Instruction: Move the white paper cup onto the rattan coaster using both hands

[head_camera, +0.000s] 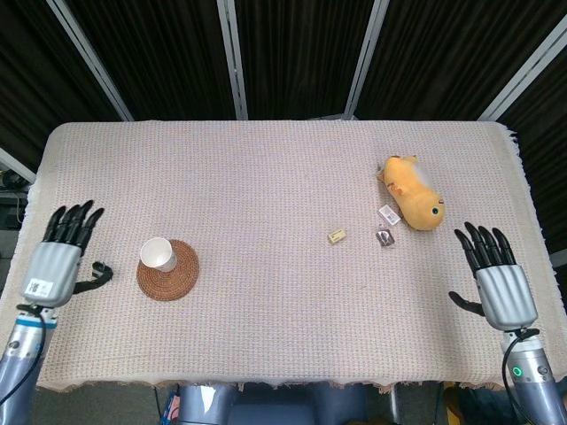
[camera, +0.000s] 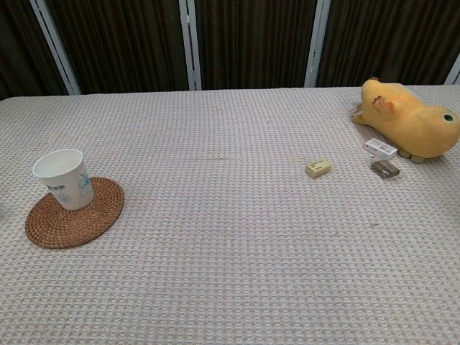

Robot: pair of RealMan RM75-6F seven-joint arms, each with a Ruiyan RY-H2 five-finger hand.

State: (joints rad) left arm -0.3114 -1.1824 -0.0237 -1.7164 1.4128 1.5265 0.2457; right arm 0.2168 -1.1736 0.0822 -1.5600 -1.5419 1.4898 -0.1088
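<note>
The white paper cup point(head_camera: 159, 254) point(camera: 63, 179) stands upright on the round rattan coaster point(head_camera: 173, 275) point(camera: 75, 215), toward the coaster's far left part. My left hand point(head_camera: 59, 258) is open near the table's left edge, well clear of the cup, fingers spread. At the front right edge my right hand point(head_camera: 496, 278) is open too, fingers straight and apart, holding nothing. Neither hand shows in the chest view.
A yellow plush toy point(head_camera: 413, 192) point(camera: 406, 128) lies at the right. Beside it are a small white packet point(head_camera: 389, 213) point(camera: 380, 148), a dark brown packet point(head_camera: 384, 236) point(camera: 386, 168) and a small yellow block point(head_camera: 337, 235) point(camera: 318, 167). A woven cloth point(head_camera: 283, 177) covers the table.
</note>
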